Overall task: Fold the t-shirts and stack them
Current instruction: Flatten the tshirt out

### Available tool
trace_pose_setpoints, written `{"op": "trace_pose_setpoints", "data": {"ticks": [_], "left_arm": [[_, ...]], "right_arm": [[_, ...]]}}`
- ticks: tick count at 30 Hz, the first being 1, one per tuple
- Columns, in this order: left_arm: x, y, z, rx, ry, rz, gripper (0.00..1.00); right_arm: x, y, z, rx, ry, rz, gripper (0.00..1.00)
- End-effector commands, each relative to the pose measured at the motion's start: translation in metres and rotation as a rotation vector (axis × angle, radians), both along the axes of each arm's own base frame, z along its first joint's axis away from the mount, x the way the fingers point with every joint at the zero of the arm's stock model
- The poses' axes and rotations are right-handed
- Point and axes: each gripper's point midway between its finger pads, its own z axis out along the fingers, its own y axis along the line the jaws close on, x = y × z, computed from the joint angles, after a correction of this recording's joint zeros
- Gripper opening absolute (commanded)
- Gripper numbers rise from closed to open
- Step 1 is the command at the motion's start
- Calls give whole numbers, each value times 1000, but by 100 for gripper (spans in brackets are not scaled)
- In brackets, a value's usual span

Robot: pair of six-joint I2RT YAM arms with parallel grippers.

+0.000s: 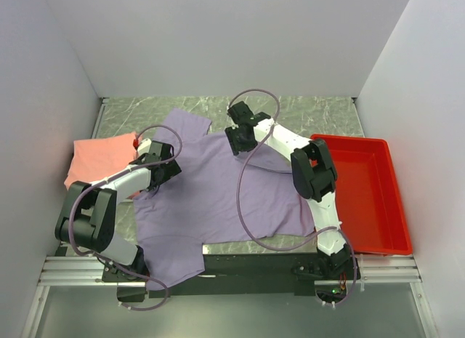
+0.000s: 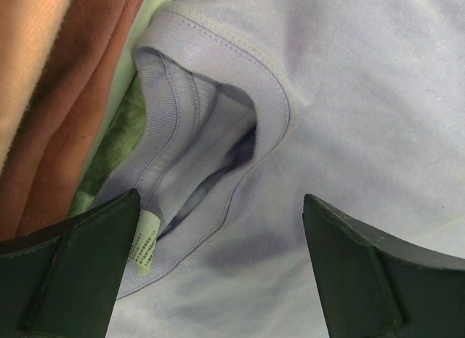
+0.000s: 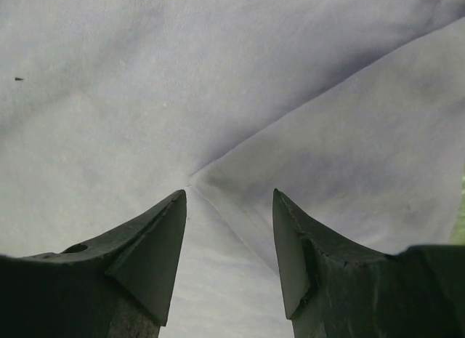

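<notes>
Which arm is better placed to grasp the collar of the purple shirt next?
Left. The left gripper, open, hangs directly over the collar of the lavender shirt; the right gripper is over plain cloth away from it.

Lavender t-shirt (image 1: 225,185): matt, soft knitted cloth with a ribbed collar (image 2: 232,58). Tray (image 1: 363,200): smooth, glossy red plastic. Tabletop (image 1: 312,109): smooth, marbled.

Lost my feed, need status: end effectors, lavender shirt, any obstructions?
Left end effector open over collar. Right end effector half open, closing above a crease. Pale lavender cotton t-shirt spread out, unfolded. Nothing blocking.
</notes>
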Motion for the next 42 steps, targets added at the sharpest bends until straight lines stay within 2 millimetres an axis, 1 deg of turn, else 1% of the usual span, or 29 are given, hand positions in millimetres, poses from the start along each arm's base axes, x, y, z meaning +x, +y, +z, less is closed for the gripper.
{"op": "trace_pose_setpoints", "data": {"ticks": [1,3,5,6,8,9,11,12,16,19,21,22,23,26,27,28,30,33,34,36,38,41,42], "left_arm": [[14,-1,12,-5,-46,30,99],[14,0,11,-5,-44,31,100],[14,0,11,-4,-41,30,100],[13,0,10,-2,-40,30,99],[13,0,10,-1,-39,32,99],[12,1,9,0,-33,32,100],[12,2,11,5,-35,36,100],[12,1,12,1,-41,37,99],[12,1,13,1,-45,33,100],[11,3,11,8,-36,43,99],[11,4,11,12,-33,46,99],[12,4,11,12,-34,46,100],[11,4,10,14,-32,47,99],[10,6,9,19,-28,56,99],[10,6,9,20,-27,58,100],[10,7,9,21,-25,61,99],[9,8,9,26,-14,67,99],[9,9,10,29,-18,70,99],[8,8,10,26,-19,70,99],[8,9,11,29,-21,74,99],[8,9,11,29,-22,73,99],[8,9,10,31,-17,75,100],[8,10,11,32,-17,80,99]], "right_arm": [[3,9,8,35,-26,-57,57],[4,10,1,32,-20,-64,57],[9,11,0,30,-26,-78,56],[10,10,-5,21,-22,-84,56],[14,9,-5,7,-34,-93,54],[17,8,-9,-1,-32,-97,53],[17,6,-13,-18,-27,-113,52],[17,4,-18,-35,-22,-115,52],[17,5,-23,-29,-13,-119,51],[18,5,-23,-30,-11,-126,45],[18,3,-21,-37,-15,-132,38],[18,3,-20,-42,-21,-136,33],[18,1,-19,-48,-22,-138,30],[21,-2,-7,-53,-50,-143,22],[22,-3,-2,-52,-59,-146,21],[24,-5,1,-55,-69,-147,17],[28,-9,10,-67,-93,-162,13],[35,-22,18,-86,-108,-188,10],[36,-27,20,-96,-109,-191,6],[43,-37,27,-112,-128,-206,2],[49,-54,30,-137,-130,-229,2],[59,-73,37,-163,-147,-250,2],[65,-85,36,-179,-148,-269,2]]}}
